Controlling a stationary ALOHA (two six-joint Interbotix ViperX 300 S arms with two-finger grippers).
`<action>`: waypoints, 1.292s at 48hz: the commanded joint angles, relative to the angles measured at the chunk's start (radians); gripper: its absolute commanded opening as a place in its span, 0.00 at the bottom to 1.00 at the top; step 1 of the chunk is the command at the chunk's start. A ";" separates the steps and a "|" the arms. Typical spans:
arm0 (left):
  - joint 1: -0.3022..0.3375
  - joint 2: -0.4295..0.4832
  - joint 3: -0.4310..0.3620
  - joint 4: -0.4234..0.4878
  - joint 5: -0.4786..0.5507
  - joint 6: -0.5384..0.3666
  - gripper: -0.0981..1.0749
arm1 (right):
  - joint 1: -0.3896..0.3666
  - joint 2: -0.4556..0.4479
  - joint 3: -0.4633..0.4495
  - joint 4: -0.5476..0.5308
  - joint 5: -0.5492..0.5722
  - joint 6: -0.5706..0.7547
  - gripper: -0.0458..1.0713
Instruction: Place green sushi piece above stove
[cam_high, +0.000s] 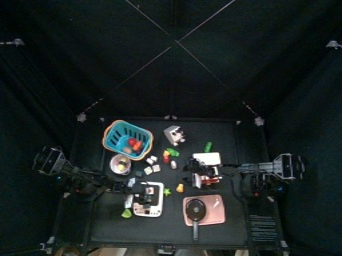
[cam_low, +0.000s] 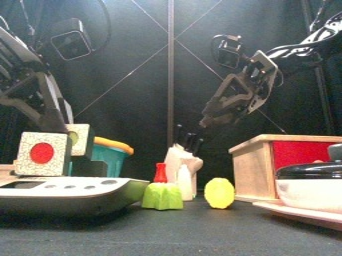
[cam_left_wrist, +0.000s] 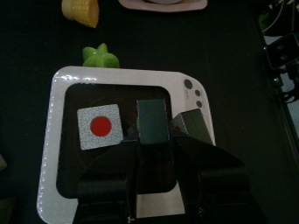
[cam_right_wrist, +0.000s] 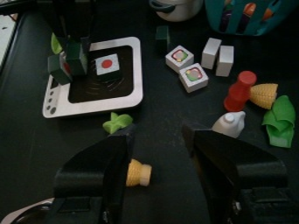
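- The left gripper (cam_left_wrist: 149, 144) hangs low over the white stove (cam_left_wrist: 65, 149), its jaws closed on a dark green sushi piece (cam_left_wrist: 151, 122) that stands upright between them.
- In the right wrist view the same gripper (cam_right_wrist: 66, 63) shows at the stove's (cam_right_wrist: 96, 98) far edge, with the green sushi piece (cam_right_wrist: 59, 66) in its grip right beside a second sushi piece with a red centre (cam_right_wrist: 107, 63).
- That red-centred piece (cam_left_wrist: 100, 126) already stands on the stove's dark plate, just beside the held one.
- The step in hand looks like the placing itself: the piece has been carried to the stove and seems to be at or very near the surface. Whether it touches the plate cannot be told.
- The right gripper (cam_right_wrist: 162, 162) hovers apart over the table, jaws wide open and holding nothing. Below it lie a small green star-shaped toy (cam_right_wrist: 114, 122) and a yellow corn toy (cam_right_wrist: 140, 172).
- The next move calls for settling the piece flat, then opening the jaws gently so it does not tip.
- The lift away should go straight up; a sideways drift could knock the red-centred neighbour.
- The front view shows the red-centred piece (cam_low: 42, 154) standing on the stove (cam_low: 60, 192); the green one is hard to make out there.
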 joint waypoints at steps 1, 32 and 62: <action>0.003 -0.017 -0.018 0.021 -0.011 0.002 0.60 | 0.000 -0.014 -0.025 0.000 -0.005 -0.002 0.79; 0.313 0.011 -0.054 0.181 -0.020 0.002 0.60 | -0.002 -0.014 -0.021 -0.008 -0.003 -0.002 0.79; 0.405 0.121 -0.063 0.193 -0.021 0.003 0.61 | -0.002 -0.011 -0.020 -0.008 -0.002 -0.002 0.79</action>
